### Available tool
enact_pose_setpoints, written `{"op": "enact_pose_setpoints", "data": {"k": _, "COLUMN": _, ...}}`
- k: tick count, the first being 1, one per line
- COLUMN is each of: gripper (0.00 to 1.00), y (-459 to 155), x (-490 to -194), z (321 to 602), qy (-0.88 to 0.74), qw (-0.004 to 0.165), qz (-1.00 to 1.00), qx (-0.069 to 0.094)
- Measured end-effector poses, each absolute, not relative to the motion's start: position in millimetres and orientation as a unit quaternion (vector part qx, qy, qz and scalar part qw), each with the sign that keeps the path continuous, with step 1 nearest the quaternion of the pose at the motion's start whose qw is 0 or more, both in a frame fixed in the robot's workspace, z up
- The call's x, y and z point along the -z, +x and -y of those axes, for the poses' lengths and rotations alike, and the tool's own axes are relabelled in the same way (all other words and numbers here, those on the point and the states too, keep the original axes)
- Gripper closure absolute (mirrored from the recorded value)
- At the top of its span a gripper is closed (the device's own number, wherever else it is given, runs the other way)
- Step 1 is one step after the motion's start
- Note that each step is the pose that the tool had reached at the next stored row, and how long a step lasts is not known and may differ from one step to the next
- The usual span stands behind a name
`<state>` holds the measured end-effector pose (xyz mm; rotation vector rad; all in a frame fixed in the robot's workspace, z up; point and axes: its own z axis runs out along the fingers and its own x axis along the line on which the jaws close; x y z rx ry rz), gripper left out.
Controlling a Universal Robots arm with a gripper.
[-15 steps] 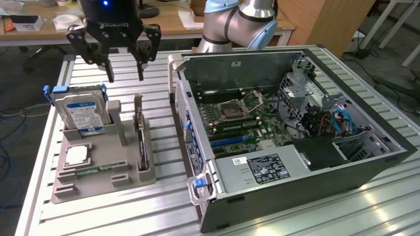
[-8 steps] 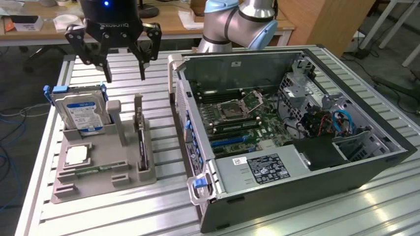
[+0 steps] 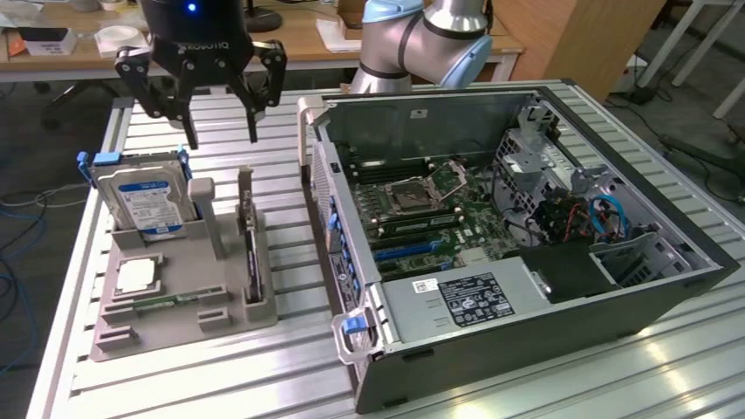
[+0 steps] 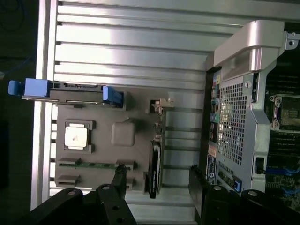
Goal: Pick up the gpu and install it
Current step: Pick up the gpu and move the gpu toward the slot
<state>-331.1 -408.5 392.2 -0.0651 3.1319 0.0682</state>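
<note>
Gripper (image 3: 222, 140) hangs wide open, holding nothing, over the grey parts holder (image 3: 126, 333).
The gpu (image 3: 248, 237) stands on edge in the holder's slot, untouched, between hard drive (image 3: 142, 196) and computer case (image 3: 466, 375).

Robotics lab or workshop, slatted alu workbench (image 3: 174, 384), open PC case (image 3: 524, 349) w/ motherboard (image 3: 431, 209) exposed, grey parts fixture (image 3: 187, 323), UR arm (image 3: 407, 44) behind, wooden desks (image 3: 291, 48) w/ clutter in bg, loose cables (image 3: 23, 208) trailing on floor beside bench.
</note>
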Motion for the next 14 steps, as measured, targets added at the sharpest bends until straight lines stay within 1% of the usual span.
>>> {"op": "enact_pose_setpoints", "data": {"k": 14, "gripper": 0.35, "y": -331.6, "x": -381.5, "z": 412.1, "qy": -0.021, "qw": 0.004, "qz": -1.000, "qx": -0.022}}
